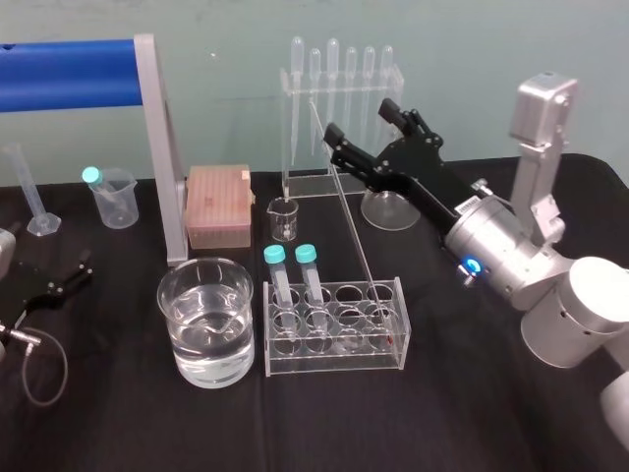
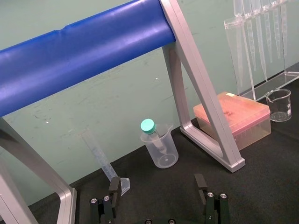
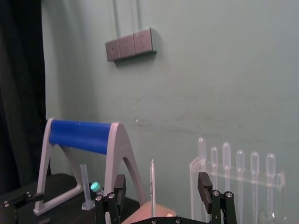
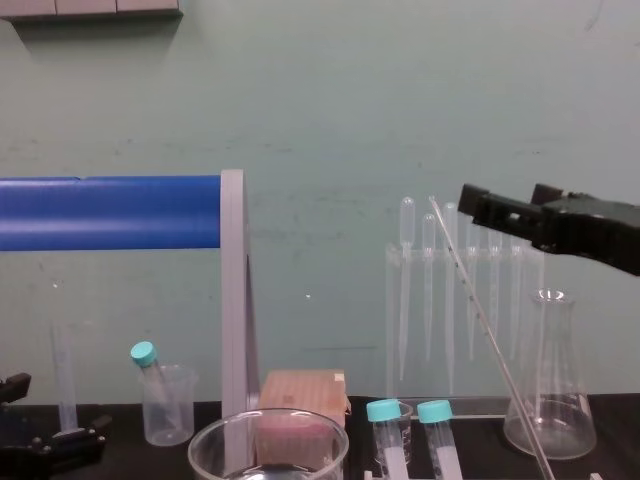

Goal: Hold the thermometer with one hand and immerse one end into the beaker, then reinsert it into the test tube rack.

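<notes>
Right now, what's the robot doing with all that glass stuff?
The right gripper is open, with its fingers just short of the top of the thermometer, not gripping it. The thermometer leans in the test tube rack. The big beaker of water stands beside the rack, with nothing dipped in it yet. The left gripper rests open, low at the left.
</notes>
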You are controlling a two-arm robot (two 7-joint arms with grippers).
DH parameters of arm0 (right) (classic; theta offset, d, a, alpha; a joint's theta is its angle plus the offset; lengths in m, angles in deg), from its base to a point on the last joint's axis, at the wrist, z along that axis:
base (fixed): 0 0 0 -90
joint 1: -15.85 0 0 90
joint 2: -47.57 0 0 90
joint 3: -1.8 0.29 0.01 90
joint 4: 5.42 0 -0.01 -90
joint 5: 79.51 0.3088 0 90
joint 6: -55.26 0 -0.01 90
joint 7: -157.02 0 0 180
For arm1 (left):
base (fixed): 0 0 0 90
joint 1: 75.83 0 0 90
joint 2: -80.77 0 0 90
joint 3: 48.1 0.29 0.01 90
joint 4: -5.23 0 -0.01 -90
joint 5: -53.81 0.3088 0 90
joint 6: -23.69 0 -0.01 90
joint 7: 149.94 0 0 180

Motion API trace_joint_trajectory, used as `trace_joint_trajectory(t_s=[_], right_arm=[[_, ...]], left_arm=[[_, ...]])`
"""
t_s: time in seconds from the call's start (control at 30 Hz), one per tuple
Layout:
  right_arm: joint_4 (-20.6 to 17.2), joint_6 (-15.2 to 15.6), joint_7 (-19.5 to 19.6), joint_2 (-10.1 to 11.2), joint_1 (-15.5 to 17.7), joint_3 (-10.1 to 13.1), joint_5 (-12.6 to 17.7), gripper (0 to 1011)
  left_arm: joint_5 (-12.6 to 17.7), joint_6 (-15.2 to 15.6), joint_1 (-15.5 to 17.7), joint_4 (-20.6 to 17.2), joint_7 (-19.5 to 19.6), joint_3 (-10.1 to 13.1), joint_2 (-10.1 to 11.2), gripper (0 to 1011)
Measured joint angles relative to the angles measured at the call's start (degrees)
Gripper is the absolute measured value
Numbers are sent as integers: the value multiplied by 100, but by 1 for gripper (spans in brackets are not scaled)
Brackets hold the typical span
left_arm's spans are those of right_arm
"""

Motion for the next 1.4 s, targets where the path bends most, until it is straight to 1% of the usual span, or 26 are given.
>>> trace_joint_trajectory(t_s=[0.07, 0.3, 0.6, 1.0, 1.4], right_arm=[[66, 142, 42, -73, -60, -43, -83, 1003], [218, 410, 101, -237, -204, -138, -283, 1003], [324, 705, 225, -384, -289, -164, -511, 1003], [456, 1070, 120, -524, -357, -87, -636, 1003], [489, 1301, -10, -606, -330, 36, -666, 1003]], left_arm=[[0, 0, 0, 0, 0, 0, 0, 1008], [0, 0, 0, 0, 0, 0, 0, 1008], [0, 0, 0, 0, 0, 0, 0, 1008], [0, 0, 0, 0, 0, 0, 0, 1008], [0, 0, 0, 0, 0, 0, 0, 1008]])
